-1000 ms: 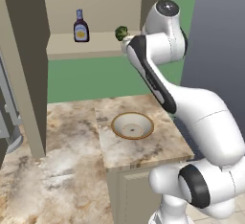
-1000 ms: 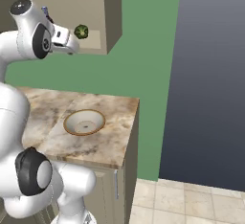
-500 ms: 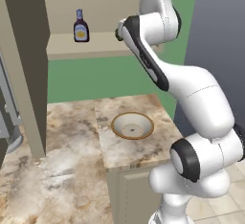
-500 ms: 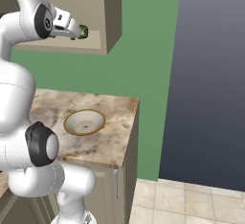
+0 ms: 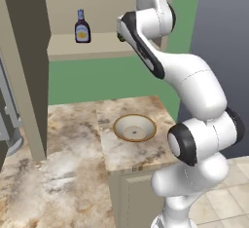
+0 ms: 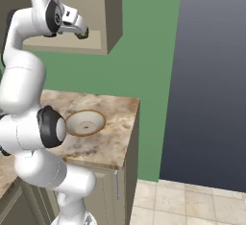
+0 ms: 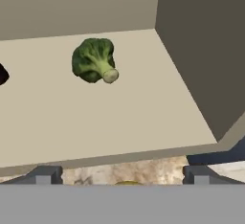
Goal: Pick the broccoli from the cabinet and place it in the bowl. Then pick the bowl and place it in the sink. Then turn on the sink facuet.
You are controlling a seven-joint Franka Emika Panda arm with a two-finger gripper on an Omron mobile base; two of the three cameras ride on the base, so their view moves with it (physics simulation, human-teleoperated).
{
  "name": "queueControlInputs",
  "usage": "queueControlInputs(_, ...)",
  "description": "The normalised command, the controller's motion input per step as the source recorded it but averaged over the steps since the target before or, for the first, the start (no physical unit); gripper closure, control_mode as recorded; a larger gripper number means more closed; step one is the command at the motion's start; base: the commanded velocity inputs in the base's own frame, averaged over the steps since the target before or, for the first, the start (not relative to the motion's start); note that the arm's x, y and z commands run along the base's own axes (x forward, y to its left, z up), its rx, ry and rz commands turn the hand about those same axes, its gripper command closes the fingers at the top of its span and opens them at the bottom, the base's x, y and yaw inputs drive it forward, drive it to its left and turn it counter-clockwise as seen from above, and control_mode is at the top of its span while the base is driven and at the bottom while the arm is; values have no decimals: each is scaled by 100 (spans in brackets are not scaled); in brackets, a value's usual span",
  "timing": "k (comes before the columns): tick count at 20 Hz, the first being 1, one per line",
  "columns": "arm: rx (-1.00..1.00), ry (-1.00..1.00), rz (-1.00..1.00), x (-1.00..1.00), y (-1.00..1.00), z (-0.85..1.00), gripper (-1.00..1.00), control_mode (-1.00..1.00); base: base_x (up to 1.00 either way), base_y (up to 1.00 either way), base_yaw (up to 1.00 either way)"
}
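Spread wide, gripper [image 7: 119, 175] faces the cabinet [image 7: 191, 50] shelf; it should advance, straddle the broccoli [image 7: 94, 59], then pinch the floret.

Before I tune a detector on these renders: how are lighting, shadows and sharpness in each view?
Hand view: even, flat light; the broccoli is sharp on the cabinet shelf, with almost no cast shadow. Left base view: no glare; the sauce bottle is small but legible; the bowl is clear. Right base view: soft and low in detail; the wall at right fades darker downward.
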Motion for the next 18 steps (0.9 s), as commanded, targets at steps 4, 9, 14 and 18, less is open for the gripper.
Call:
queueControlInputs(4, 0, 0, 0, 55, 0, -11, -100, -100, 0, 0, 0)
queueControlInputs(9, 0, 0, 0, 35, 0, -12, -100, -100, 0, 0, 0)
queueControlInputs(14, 0, 0, 0, 24, 0, -8, -100, -100, 0, 0, 0)
queueControlInputs(18, 0, 1, 0, 39, 1, -12, -100, -100, 0, 0, 0)
